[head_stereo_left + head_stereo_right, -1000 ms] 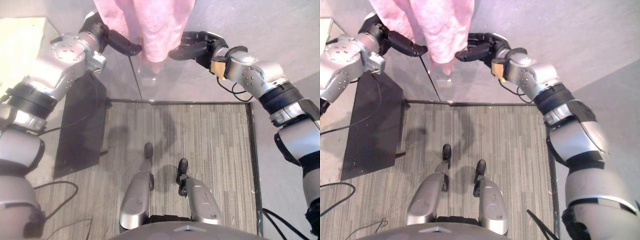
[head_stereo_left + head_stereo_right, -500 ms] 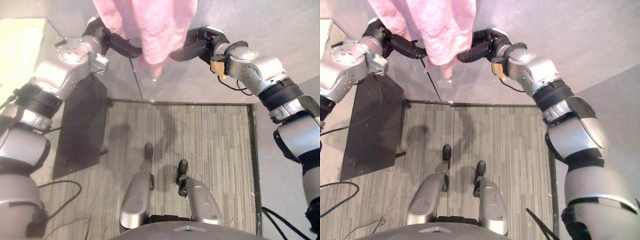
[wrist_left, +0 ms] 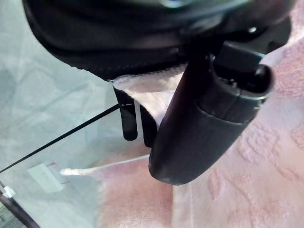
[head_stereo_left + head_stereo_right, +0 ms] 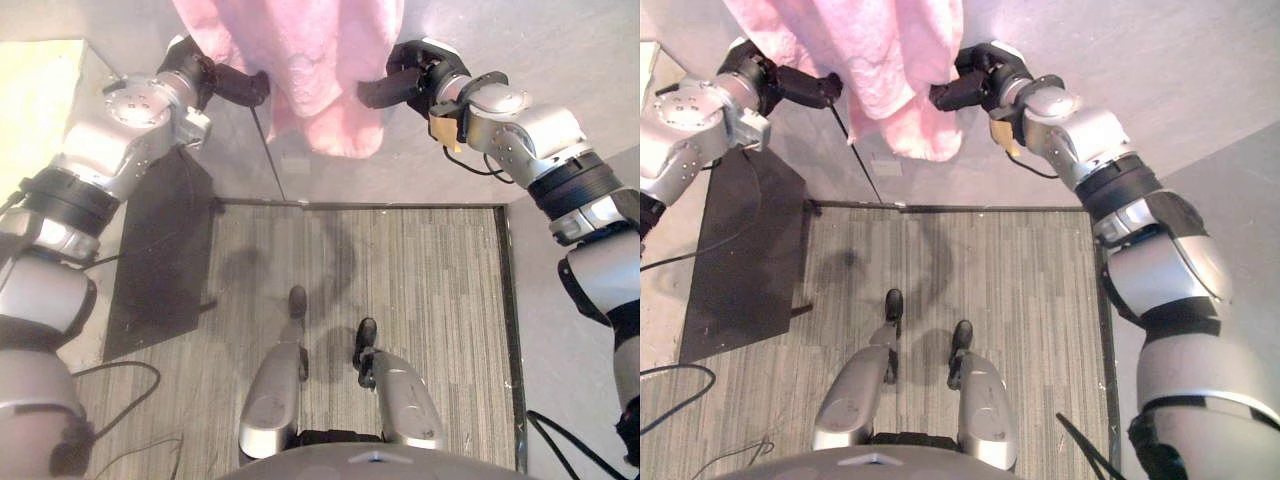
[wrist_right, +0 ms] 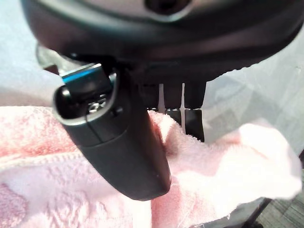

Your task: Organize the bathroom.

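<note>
Two dark hands grip one pink towel [image 4: 310, 60], which hangs in front of a grey wall [image 4: 240, 150] at the far edge of the scene, above a grey striped carpet [image 4: 420, 300] and beside a dark piece of furniture. Left hand [image 4: 215, 80]: fingers and thumb pinch the towel's left edge, with the thumb [image 3: 199, 128] laid over the cloth and the fingers [image 3: 129, 124] behind it. Right hand [image 4: 400, 80]: thumb [image 5: 118, 142] pressed onto the cloth, fingers [image 5: 183, 111] curled over its upper fold, so the towel's right edge is pinched between them. Towel surface: terry pile with a raised woven pattern; no writing can be made out on it. Labels: a small pale sticker [image 3: 43, 177] on the wall, seen past the left hand, its print too small to read; a tan tag [image 4: 440, 130] on the right wrist, likewise unreadable. Change from one second ago: both hands have closed their fingers further, and its lower hem now hangs lower and broader, as a rounded fold between the hands, where it earlier tapered to a narrow point. Carpet, furniture and wall are as before.
</note>
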Tool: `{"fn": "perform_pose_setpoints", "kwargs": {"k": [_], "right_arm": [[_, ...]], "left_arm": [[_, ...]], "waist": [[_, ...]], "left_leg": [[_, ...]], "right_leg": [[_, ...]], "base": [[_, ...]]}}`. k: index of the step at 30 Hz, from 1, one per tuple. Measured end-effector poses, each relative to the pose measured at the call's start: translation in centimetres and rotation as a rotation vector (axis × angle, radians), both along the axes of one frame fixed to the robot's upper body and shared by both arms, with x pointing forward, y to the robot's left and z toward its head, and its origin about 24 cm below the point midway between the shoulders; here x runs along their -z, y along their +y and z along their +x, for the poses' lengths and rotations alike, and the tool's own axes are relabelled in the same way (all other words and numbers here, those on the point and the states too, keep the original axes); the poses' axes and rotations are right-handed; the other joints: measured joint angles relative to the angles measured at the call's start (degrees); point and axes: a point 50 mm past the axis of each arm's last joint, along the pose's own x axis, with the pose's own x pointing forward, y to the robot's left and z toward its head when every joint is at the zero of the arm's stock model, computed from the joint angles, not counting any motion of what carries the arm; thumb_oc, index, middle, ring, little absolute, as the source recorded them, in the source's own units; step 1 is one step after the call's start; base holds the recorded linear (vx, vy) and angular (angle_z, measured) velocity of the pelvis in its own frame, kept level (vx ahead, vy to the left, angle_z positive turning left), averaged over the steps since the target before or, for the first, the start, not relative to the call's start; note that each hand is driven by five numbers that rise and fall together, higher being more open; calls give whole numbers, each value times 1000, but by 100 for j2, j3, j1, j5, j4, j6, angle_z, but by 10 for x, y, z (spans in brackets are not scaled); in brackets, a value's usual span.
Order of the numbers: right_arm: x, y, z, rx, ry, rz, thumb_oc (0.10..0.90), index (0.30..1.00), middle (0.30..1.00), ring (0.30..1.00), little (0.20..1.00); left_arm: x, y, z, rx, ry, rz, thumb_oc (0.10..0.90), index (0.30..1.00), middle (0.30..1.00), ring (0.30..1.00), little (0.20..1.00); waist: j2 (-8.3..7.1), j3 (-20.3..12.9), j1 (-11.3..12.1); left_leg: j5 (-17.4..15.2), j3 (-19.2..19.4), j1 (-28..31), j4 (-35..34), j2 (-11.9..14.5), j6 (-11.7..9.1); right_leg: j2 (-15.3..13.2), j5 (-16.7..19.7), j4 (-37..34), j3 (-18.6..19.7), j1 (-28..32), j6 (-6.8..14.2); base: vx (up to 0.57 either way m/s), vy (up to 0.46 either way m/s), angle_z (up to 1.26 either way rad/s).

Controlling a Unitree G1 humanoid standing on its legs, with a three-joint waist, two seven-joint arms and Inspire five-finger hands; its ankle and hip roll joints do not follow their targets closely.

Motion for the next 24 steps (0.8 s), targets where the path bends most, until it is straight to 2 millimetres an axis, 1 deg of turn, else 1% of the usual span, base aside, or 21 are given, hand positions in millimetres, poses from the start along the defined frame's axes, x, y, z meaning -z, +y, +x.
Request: {"fn": "perform_pose_setpoints", "kwargs": {"k": [5, 6, 7, 12, 14, 16, 18, 20, 21, 22, 24], "right_arm": [[0, -1, 0, 2, 0, 0, 400, 300, 300, 300, 300], [0, -1, 0, 2, 0, 0, 400, 300, 300, 300, 300], [0, -1, 0, 4, -1, 0, 400, 300, 300, 300, 300], [-3, 2, -2, 24, -29, -2, 400, 300, 300, 300, 300], [-5, 5, -4, 32, -55, -13, 400, 300, 300, 300, 300], [-8, 6, -5, 41, -78, -21, 400, 300, 300, 300, 300], [-12, 8, -7, 39, -98, -5, 400, 300, 300, 300, 300], [-14, 5, -10, 41, -112, 16, 400, 300, 300, 300, 300], [-15, -1, -13, 56, -129, 21, 400, 300, 300, 300, 300], [-15, -1, -13, 56, -129, 21, 400, 300, 300, 300, 300], [-15, -10, -17, 71, -141, 18, 400, 300, 300, 300, 300]], "left_arm": [[0, 0, 0, -6, 1, -15, 400, 300, 300, 300, 300], [1, 0, 0, -17, 3, -38, 400, 300, 300, 300, 300], [4, -2, 1, -30, 6, -103, 400, 300, 300, 300, 300], [11, -7, 1, -97, -9, -243, 400, 300, 300, 300, 300], [15, -4, 0, -127, -13, -312, 400, 300, 300, 300, 300], [20, 0, -2, -179, -20, -334, 400, 300, 300, 300, 300], [27, 7, -4, -221, -30, -377, 400, 300, 300, 300, 300], [31, 12, -5, -236, -35, -427, 400, 300, 300, 300, 300], [34, 12, -6, -249, -40, -462, 400, 300, 300, 300, 300], [34, 12, -6, -249, -40, -462, 400, 300, 300, 300, 300], [39, 15, -8, -265, -37, -489, 400, 300, 300, 300, 300]], "waist": [[1, 0, -9], [1, 0, -11], [1, 0, -13], [2, 1, -25], [3, 1, -72], [7, 0, -139], [11, 2, -203], [13, 2, -238], [15, 3, -239], [15, 3, -239], [17, 4, -248]], "left_leg": [[-1, 4, 0, 2, -20, 2], [-1, 3, 0, 3, -22, 2], [-1, 2, 0, 6, -20, 1], [3, 8, -1, 14, -2, -4], [3, 10, -1, 20, 0, -5], [6, 10, -1, 27, 20, -10], [3, 28, -1, 34, 40, -15], [-1, 35, 0, 46, 56, -18], [-14, 35, -2, 66, 72, -27], [-14, 35, -2, 66, 72, -27], [-61, 33, -2, 138, 82, -60]], "right_leg": [[-23, -10, 16, 1, -6, 16], [-26, -16, 21, 0, -6, 23], [-25, -21, 29, -1, -9, 21], [-24, -73, 147, -9, -71, -11], [-27, -93, 196, -7, -88, -20], [-10, -103, 207, -13, -89, -36], [12, -110, 213, 3, -100, -48], [30, -119, 219, 11, -103, -62], [45, -129, 229, 9, -101, -79], [45, -129, 229, 9, -101, -79], [62, -179, 298, 17, -100, -120]], "base": [[0, 0, 0], [0, 0, 0], [0, 0, 0], [-7, -16, -2], [-7, -8, -2], [0, 0, 0], [-4, 1, -6], [2, 1, -4], [0, 0, 0], [0, 0, 0], [0, 0, 0]]}}
